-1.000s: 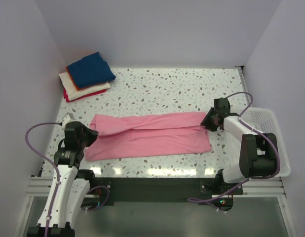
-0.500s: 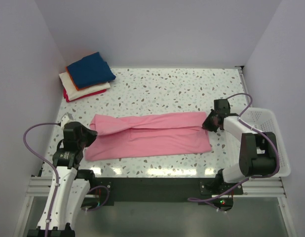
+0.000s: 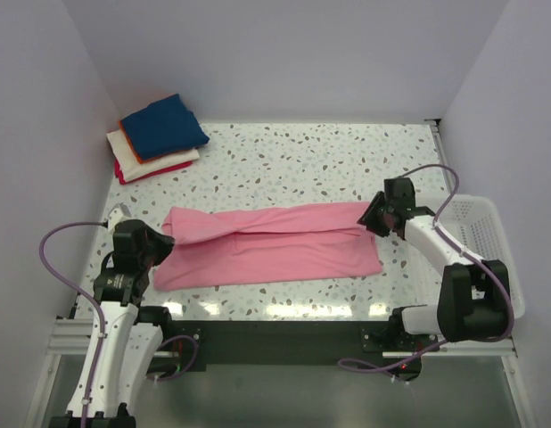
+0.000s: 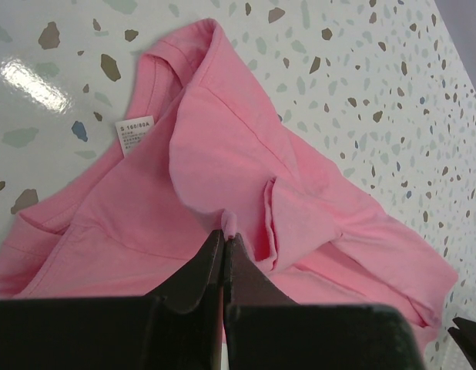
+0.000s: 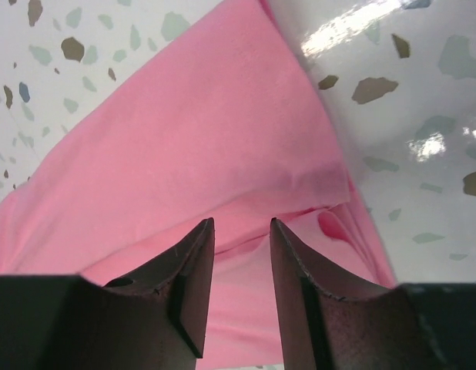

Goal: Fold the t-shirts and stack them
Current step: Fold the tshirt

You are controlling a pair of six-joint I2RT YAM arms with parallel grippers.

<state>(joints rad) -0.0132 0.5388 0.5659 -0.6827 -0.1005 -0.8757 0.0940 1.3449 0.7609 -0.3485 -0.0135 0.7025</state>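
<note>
Left wrist view: the left gripper (image 4: 224,233) is seen fully closed, a small pinch of the pink t-shirt (image 4: 222,146) being nipped between its two dark fingertips so that a little ridge of cloth stands up at the jaws. Around that pinch the fabric is rumpled into soft folds, and a white size label (image 4: 135,126) is exposed near the collar edge, with the speckled table (image 4: 361,69) visible beyond. In the right wrist view the right gripper (image 5: 238,227) is held with its jaws parted by a clear gap, nothing being clamped between them; the shirt's end is seen through the gap, and whether the fingertips touch the cloth cannot be told. From the top external view the pink shirt is laid as a long, lengthwise-folded band across the near half of the table, its left end at the left gripper and its right end at the right gripper. A stack of folded t-shirts (image 3: 158,134) is placed well apart in the far left corner, navy blue on top with orange, white and red edges showing beneath. A white mesh basket (image 3: 479,212) is set at the right edge, beside the right arm.
</note>
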